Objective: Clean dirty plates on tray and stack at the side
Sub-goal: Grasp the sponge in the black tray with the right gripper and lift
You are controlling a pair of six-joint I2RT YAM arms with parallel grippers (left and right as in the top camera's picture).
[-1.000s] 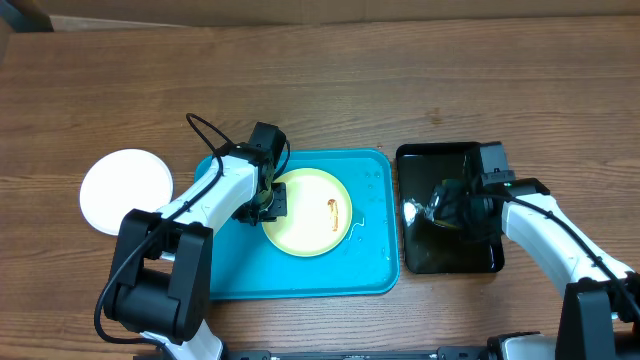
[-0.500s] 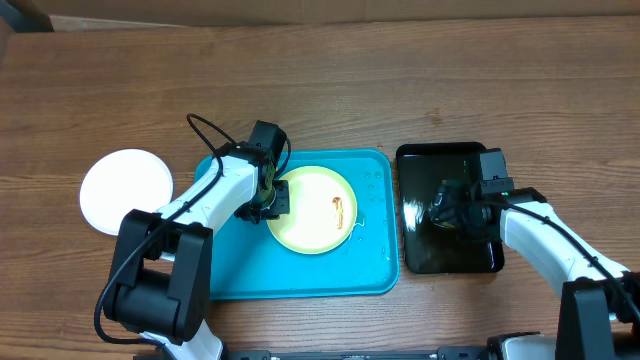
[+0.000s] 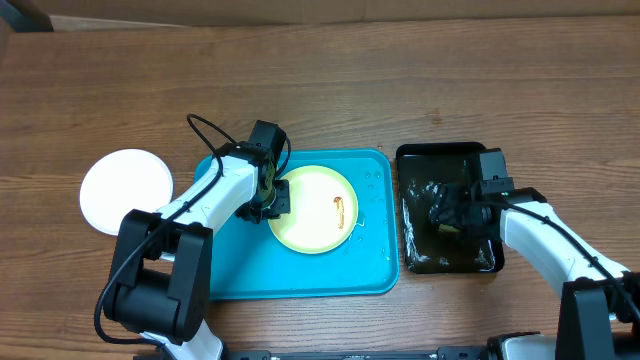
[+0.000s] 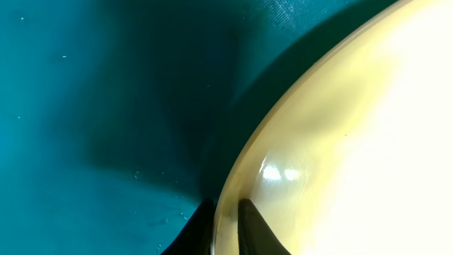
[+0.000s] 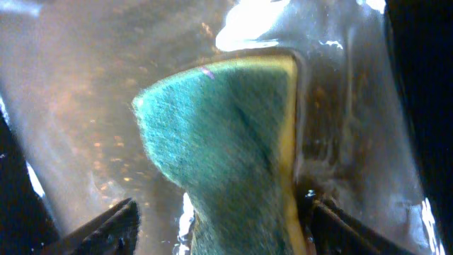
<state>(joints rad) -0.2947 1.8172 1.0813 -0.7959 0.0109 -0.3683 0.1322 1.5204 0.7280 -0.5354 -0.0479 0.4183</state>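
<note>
**Desk:** Overhead first. Where does everything lie?

**Photographer:** A pale green plate (image 3: 312, 208) sits on the turquoise tray (image 3: 300, 275), toward the tray's 1 o'clock. A reddish-brown smear (image 3: 340, 210) shows just to 3 o'clock of the plate's centre. The left gripper (image 3: 268, 195) is clamped on the plate's 9 o'clock rim. A white plate (image 3: 125, 190) rests on the table (image 3: 330, 80), off the tray at 9 o'clock. The black tray (image 3: 450, 158) stands at the turquoise tray's 3 o'clock, with the right gripper (image 3: 445, 210) down inside it.

**Desk:** And the left wrist?

**Photographer:** Both fingers (image 4: 251, 227) pinch the thin rim at 6 o'clock of the frame, one inside the lip and one outside. The plate shines (wet, to judge by the highlights). I'd call it light, stiff and slippery. The rim is the only place to hold it, and under scrubbing a pinch there could slide or let the plate pivot.

**Desk:** Right wrist?

**Photographer:** A sponge (image 5: 219, 156), green-faced with a yellow backing, lies in what looks like a film of water on the black tray. The jaws stand apart and straddle it, one tip at 7 o'clock and the other at 5 o'clock. The 7 o'clock tip is clear of the sponge, so nothing is gripped. It looks soft and soaked and will likely squash, so it is best taken low across its narrow width and squeezed well in.
</note>
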